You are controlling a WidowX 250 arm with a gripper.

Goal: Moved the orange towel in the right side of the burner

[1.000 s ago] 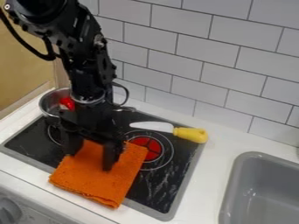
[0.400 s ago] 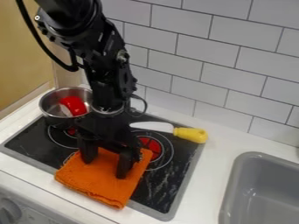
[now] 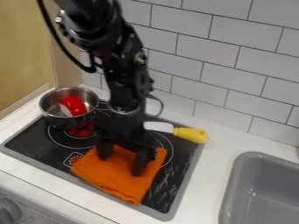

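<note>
The bench [image 3: 210, 175] is white and runs from the left edge to the right edge of the frame. A black cooktop [image 3: 175, 175] with a grey rim is set in it, left of centre, and a grey sink [image 3: 257, 197] at the lower right. On the cooktop, a metal pot [image 3: 58, 120] stands toward the upper left of the frame. An orange towel [image 3: 119, 179] lies spread below centre, slightly rumpled. A knife [image 3: 189, 134] lies right of centre, pale blade leftward, yellow handle at the cooktop's right corner.
</note>
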